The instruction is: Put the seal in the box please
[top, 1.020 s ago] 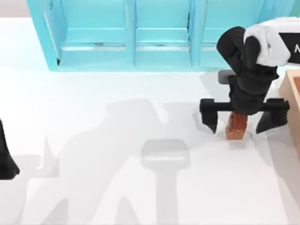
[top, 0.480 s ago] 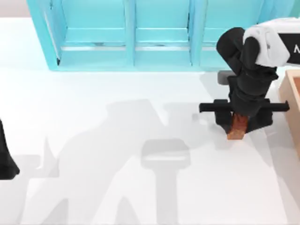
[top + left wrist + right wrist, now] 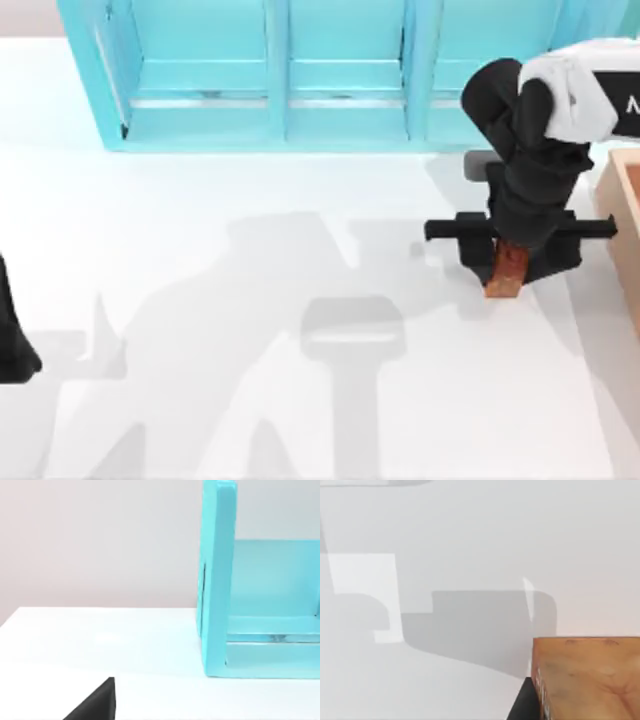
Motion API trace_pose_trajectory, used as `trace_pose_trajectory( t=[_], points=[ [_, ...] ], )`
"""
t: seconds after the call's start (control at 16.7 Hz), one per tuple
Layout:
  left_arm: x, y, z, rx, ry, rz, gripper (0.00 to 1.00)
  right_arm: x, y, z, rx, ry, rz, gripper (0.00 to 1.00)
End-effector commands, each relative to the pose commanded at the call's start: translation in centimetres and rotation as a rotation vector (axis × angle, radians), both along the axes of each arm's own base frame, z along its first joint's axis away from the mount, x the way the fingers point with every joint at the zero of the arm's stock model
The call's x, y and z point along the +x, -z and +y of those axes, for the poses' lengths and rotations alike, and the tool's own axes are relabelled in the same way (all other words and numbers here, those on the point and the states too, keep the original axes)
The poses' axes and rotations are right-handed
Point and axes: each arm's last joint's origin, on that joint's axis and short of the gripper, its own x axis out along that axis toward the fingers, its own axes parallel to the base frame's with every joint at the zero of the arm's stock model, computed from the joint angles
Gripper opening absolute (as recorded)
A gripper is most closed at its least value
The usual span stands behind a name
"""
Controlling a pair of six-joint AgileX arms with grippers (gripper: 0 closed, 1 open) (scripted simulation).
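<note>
The seal (image 3: 507,270), a small reddish-brown and orange block, stands on the white table at the right. My right gripper (image 3: 510,262) is shut on it, with a black finger pressed against each side. Close up in the right wrist view, the seal (image 3: 587,677) shows its orange face with a black finger (image 3: 525,702) beside it. The tan box (image 3: 622,215) sits at the table's right edge, just right of the gripper, mostly cut off. My left arm (image 3: 12,335) is parked at the left edge, and a dark bit of its gripper (image 3: 95,702) shows in the left wrist view.
A big turquoise shelf unit (image 3: 300,70) runs along the back of the table, its end wall (image 3: 217,580) seen from the left wrist. White tabletop (image 3: 250,350) spreads between the two arms.
The right gripper's fingers, wide apart a second ago, closed onto the seal. The seal has risen or shifted only slightly since. The left arm has not moved.
</note>
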Motion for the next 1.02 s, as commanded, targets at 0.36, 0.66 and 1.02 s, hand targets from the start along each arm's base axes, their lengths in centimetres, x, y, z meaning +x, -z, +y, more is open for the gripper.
trace_pose_trajectory(
  t=[0.36, 0.66, 1.02],
  points=[
    [0.0, 0.0, 0.0, 0.000, 0.000, 0.000, 1.00, 0.2, -0.5, 0.0, 0.001, 0.003, -0.004, 0.00],
    [0.0, 0.0, 0.0, 0.000, 0.000, 0.000, 1.00, 0.4, -5.8, 0.0, -0.006, 0.007, 0.014, 0.00],
    [0.0, 0.0, 0.0, 0.000, 0.000, 0.000, 1.00, 0.0, -10.1, -0.1, 0.000, 0.003, -0.002, 0.00]
  ],
)
